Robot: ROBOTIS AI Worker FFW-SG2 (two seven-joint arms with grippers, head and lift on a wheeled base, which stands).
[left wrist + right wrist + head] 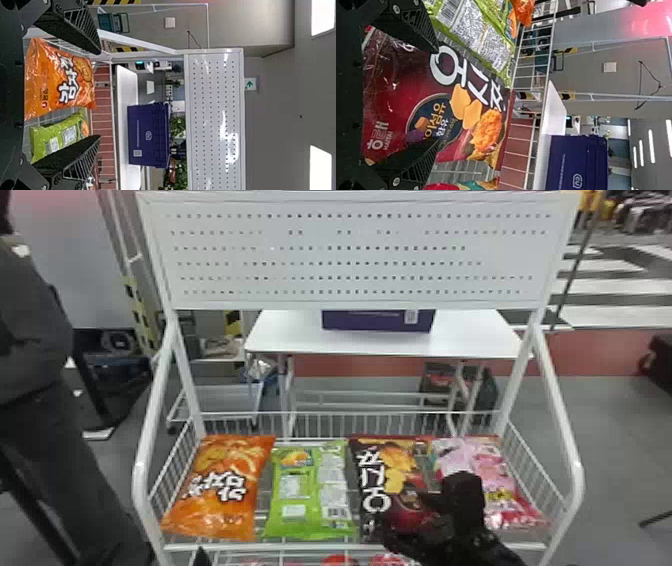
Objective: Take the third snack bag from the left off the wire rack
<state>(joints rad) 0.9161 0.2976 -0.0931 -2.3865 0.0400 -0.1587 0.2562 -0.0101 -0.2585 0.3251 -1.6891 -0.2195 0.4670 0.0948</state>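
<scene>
- The wire rack [145, 470] is a white frame with a perforated back panel [350, 250] above wire shelves.
- Behind the rack stands a white table [460, 340] with a blue box [378, 320] on it.
- Four snack bags lie flat, side by side, on the upper shelf. From the left they are an orange bag [220, 485], a green bag [310, 490], a dark red bag [395, 480] and a pink bag [485, 480].
- The dark red bag is the third from the left and is the task item. It rests on the shelf wires between the green and pink bags, with a small gap between it and the pink bag.
- The right gripper [431, 95] is over the near end of the dark red bag. Its fingers are spread wide, though not as wide as the bag, and are not clamped on it.
- The left gripper [97, 93] waits off the near side of the rack, facing the orange and green bags. Its fingers are apart and hold nothing.
- Progress assessment: the approach and alignment appear complete. Not yet done: lowering onto the bag if needed, closing the fingers, then lifting the bag clear of the rack.
- Contact between the right fingers and the bag cannot be confirmed.
</scene>
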